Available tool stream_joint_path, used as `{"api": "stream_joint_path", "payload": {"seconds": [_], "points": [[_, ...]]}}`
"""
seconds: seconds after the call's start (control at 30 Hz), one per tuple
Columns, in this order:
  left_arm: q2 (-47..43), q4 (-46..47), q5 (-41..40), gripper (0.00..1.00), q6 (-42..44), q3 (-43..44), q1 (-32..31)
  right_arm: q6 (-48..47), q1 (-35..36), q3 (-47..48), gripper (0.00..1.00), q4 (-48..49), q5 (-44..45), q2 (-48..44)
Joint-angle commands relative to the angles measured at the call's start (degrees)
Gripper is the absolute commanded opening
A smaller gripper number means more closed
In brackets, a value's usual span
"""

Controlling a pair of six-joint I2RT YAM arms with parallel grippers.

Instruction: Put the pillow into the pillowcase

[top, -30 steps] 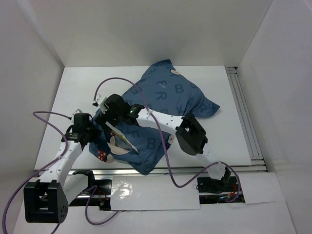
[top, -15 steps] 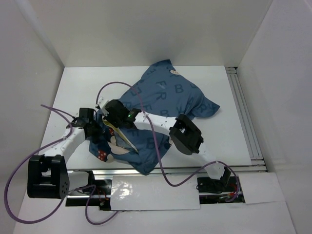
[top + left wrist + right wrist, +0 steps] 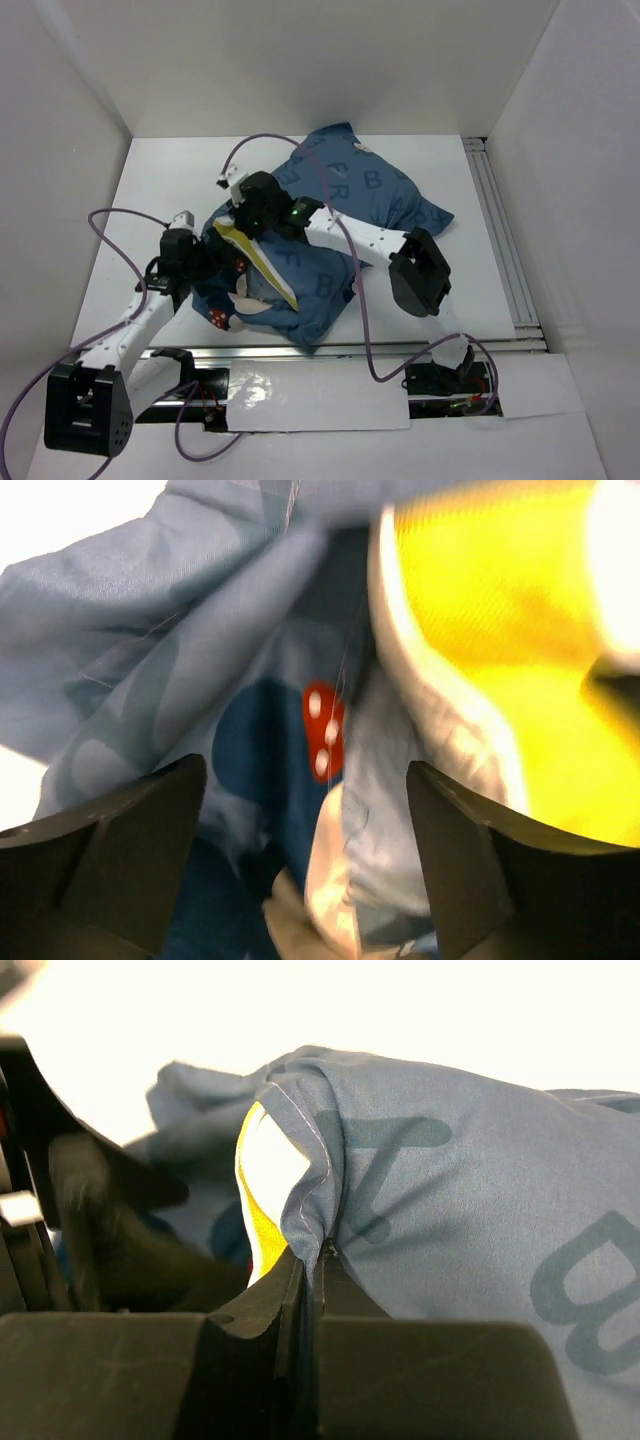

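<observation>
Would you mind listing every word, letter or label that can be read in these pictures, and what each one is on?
"F", "R", "B": large single letters printed on the pillowcase, far half, top view.
"F", "B": on its near half, top view.
"B": same cloth, right wrist view; the letter beside it is creased and could be "K" or "R".
Small pale tag near its far corner: too small to read.
No brand names or numbers can be read.

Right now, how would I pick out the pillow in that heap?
Find the blue lettered pillowcase bulging on the table. At its open near-left end a yellow strip with a white edge shows: the pillow. It alone is plain, unprinted.
</observation>
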Motion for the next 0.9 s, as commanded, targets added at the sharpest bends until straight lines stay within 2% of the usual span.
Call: {"api": "stream_joint_path", "payload": {"seconds": [0.0, 0.1, 0.13, 0.23, 0.43, 0.53, 0.63, 0.73, 0.87], "points": [[-3.15, 8.13, 4.39, 0.96, 4.24, -1.42, -1.63, 2.56, -1.52, 0.12, 0.00, 2.24, -2.46, -7.08], [-3.77, 8.74, 3.77, 1.00, 4.25, -1.42, -2.17, 2.56, -2.05, 1.61, 0.00, 0.84, -2.98, -7.61], [-3.77, 8.74, 1.25, 1.00, 4.25, -1.42, -2.69, 2.56, -2.05, 1.62, 0.00, 0.83, -2.99, -7.61], [-2.28, 10.14, 0.52, 1.00, 4.25, 0.08, -4.18, 2.56, -2.05, 3.38, 0.00, -0.75, -3.60, -9.10], [0.70, 21.55, 1.67, 1.00, 5.03, 0.08, -9.88, 3.70, -2.57, 4.60, 0.00, -2.59, -4.39, -13.23], [5.36, 19.39, -3.32, 1.00, 9.15, 4.10, -13.49, 4.32, -2.58, 5.92, 0.00, -3.13, -3.17, -14.81], [8.09, 17.63, -8.15, 1.00, 9.69, 5.43, -17.18, 4.84, -3.80, 8.38, 0.00, -4.27, -2.46, -15.87], [7.57, 17.09, -11.86, 1.00, 8.20, 5.44, -19.73, 4.85, -4.33, 9.62, 0.00, -4.88, -1.23, -17.10], [6.95, 10.78, -23.10, 1.00, 0.93, 9.90, -24.22, 5.72, -5.47, 9.27, 0.00, -4.19, 0.62, -20.26]]}}
